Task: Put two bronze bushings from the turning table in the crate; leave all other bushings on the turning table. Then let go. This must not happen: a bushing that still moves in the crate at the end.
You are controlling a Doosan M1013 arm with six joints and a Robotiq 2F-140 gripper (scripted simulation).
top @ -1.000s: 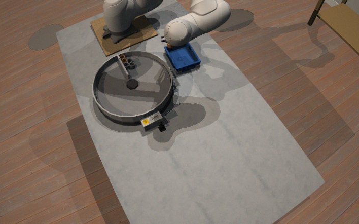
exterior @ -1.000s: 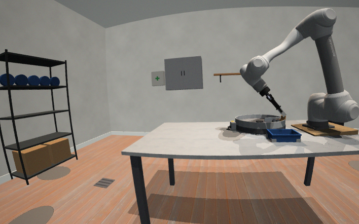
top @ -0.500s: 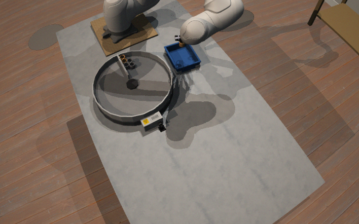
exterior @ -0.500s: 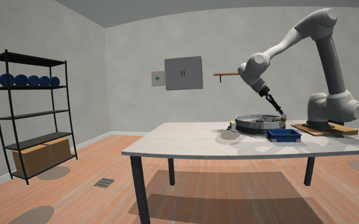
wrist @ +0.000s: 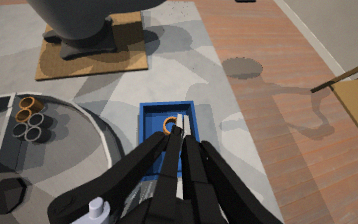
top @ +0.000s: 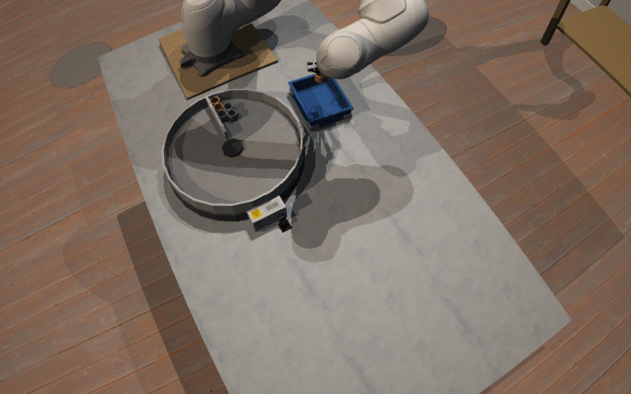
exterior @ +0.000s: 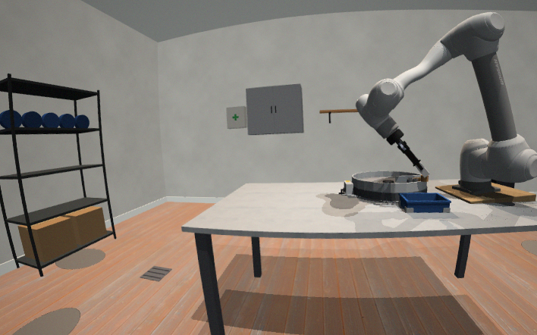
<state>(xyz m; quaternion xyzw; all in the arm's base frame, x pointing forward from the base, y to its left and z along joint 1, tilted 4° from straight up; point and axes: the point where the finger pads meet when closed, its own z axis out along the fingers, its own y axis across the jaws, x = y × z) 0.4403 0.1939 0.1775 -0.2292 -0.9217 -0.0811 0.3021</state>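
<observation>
My gripper (exterior: 422, 170) (wrist: 181, 121) is shut on the wall of a bronze bushing (top: 319, 77) (exterior: 425, 178) (wrist: 169, 125). It holds the bushing in the air, over the back part of the blue crate (top: 333, 119) (exterior: 425, 205) in the top view and wrist views. No bushing shows inside the crate; the fingers hide part of it in the wrist view. On the turning table (top: 259, 191) (exterior: 387, 187) (wrist: 71, 165), two bronze bushings, one (top: 215, 100) (wrist: 27, 104) beside the other (top: 218, 106) (wrist: 24, 115), stand by the divider with several grey bushings (top: 232, 113) (wrist: 33, 134).
The turning table has a raised rim, a divider (top: 217, 117) (wrist: 3, 135) and a dark hub (top: 233, 147) (wrist: 6, 195). A white box with a yellow label (top: 266, 211) sits at its front edge. The arm's base stands on a wooden board (top: 254, 48) (exterior: 516, 196) (wrist: 131, 50) behind.
</observation>
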